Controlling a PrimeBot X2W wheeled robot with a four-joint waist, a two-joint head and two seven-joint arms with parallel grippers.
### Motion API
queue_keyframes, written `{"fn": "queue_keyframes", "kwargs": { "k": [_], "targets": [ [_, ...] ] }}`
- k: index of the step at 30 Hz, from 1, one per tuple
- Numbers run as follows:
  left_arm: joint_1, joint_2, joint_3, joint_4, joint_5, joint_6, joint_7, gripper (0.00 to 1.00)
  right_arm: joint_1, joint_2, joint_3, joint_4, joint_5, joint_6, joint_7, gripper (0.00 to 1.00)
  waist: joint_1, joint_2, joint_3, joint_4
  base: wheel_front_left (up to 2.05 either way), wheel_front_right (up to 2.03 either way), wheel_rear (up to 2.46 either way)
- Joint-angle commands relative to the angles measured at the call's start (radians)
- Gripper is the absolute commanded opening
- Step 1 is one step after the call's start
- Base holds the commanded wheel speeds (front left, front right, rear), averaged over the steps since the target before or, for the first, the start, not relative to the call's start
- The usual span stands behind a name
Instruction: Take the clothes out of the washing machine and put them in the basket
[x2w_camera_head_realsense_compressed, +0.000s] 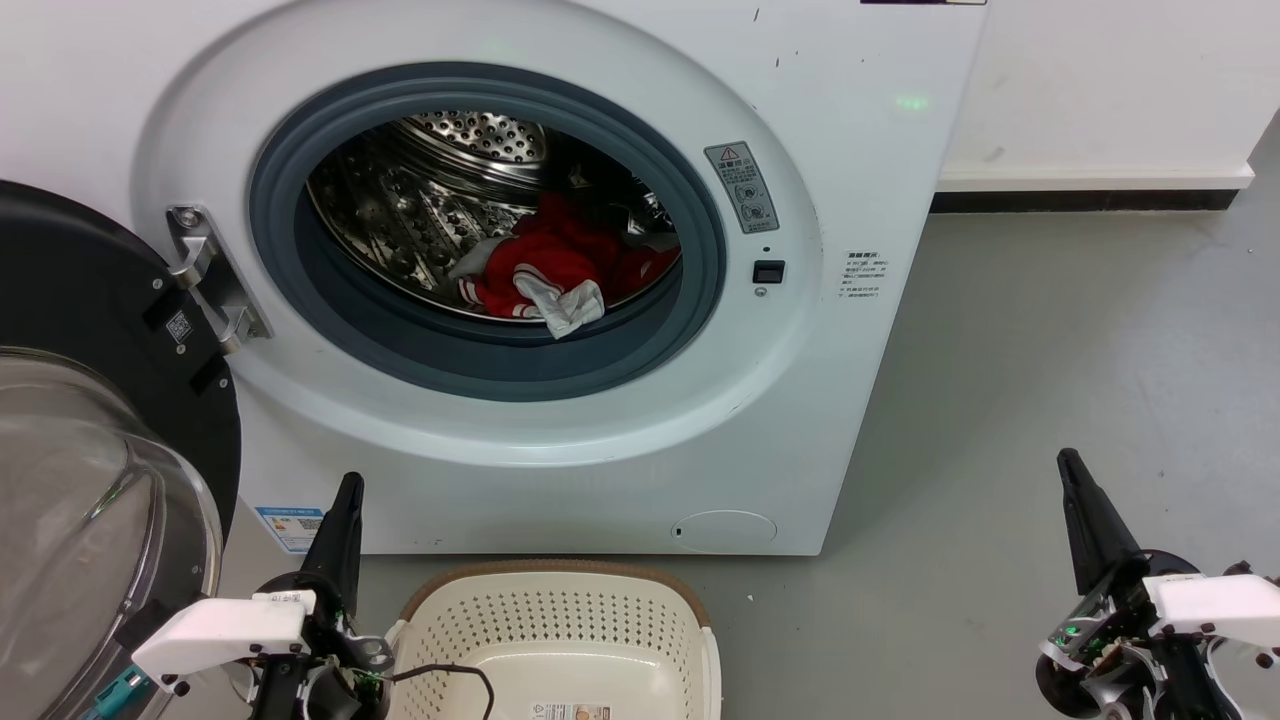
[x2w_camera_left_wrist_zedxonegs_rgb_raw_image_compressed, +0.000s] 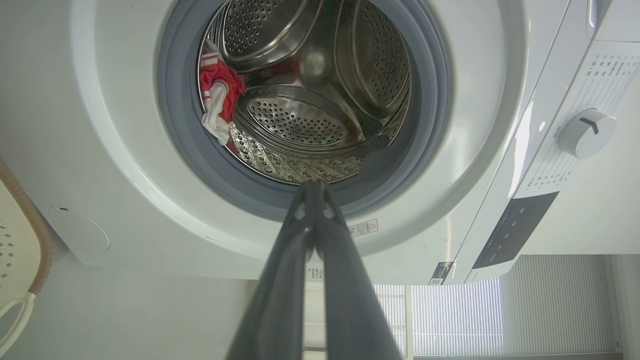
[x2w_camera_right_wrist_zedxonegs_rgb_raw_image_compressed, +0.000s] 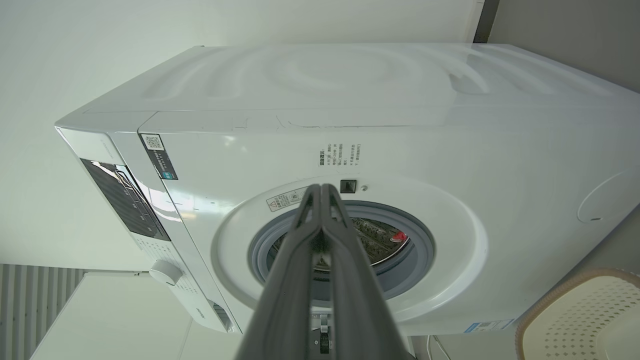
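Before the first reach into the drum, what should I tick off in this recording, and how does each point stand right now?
1. Door out of the way: ok. The glass door is swung open to the left of the washing machine.
2. Clothes within sight: ok. The red clothes lie low in the drum, near its front.
3. Basket placed: ok. The basket stands on the floor in front of the machine.
4. Left tool ready to grasp: not ok. It is shut, holds nothing and is outside the drum.
5. Right tool clear: ok. It is shut, holds nothing and is well to the right of the machine.
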Motion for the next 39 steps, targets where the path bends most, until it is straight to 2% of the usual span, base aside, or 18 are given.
{"fn": "queue_keyframes", "kwargs": {
  "k": [1,38,39],
  "targets": [
    [-0.005,-0.002,0.002,-0.001,0.000,-0.005,0.002,0.00,-0.013,0.004,0.001,0.001,-0.004,0.000,0.001,0.00,0.0000,0.0000,0.000,0.000,0.00,0.00,0.00],
    [-0.005,-0.002,0.002,-0.001,0.000,-0.005,0.002,0.00,-0.013,0.004,0.001,0.001,-0.004,0.000,0.001,0.00,0.0000,0.0000,0.000,0.000,0.00,0.00,0.00],
    [0.000,0.000,0.000,0.001,0.000,0.000,0.000,1.00,0.000,0.000,0.000,0.001,0.000,0.000,0.000,1.00,0.0000,0.0000,0.000,0.000,0.00,0.00,0.00]
  ]
}}
